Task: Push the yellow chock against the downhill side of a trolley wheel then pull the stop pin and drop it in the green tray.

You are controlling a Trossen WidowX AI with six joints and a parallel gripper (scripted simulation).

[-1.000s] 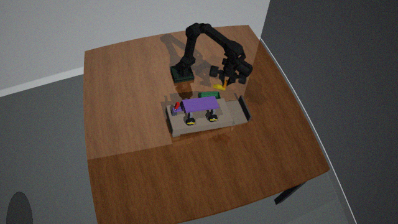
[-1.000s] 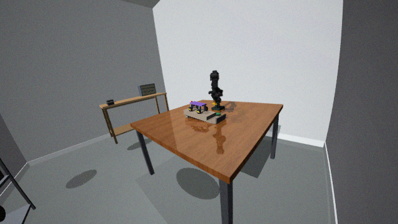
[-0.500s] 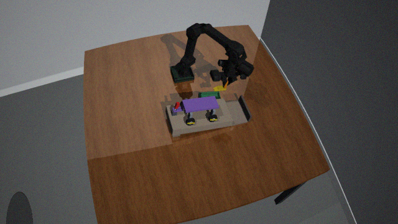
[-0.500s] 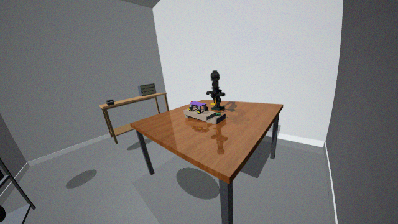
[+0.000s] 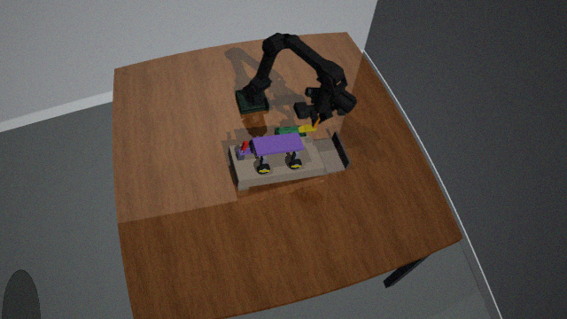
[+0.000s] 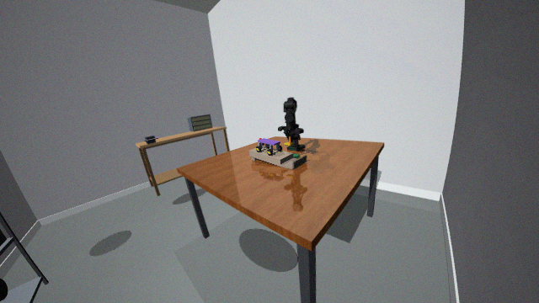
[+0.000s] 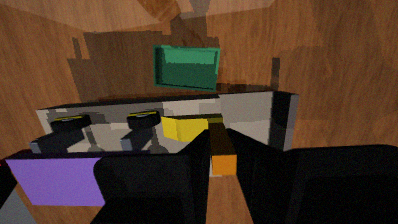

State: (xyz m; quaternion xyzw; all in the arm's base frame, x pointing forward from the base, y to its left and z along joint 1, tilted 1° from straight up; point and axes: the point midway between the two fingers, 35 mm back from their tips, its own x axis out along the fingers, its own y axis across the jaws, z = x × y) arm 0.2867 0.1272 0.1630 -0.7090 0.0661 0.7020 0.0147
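Note:
My gripper is shut on the orange handle of the yellow chock. The chock hangs low over the far side of the grey ramp. It is just downhill of a trolley wheel; I cannot tell if they touch. The purple-decked trolley stands on the ramp. The red-headed stop pin sits at its uphill end. The green tray lies empty beyond the ramp.
A dark end wall closes the ramp's downhill end. The arm's base stands behind the ramp on the wooden table. A second trolley wheel shows further uphill.

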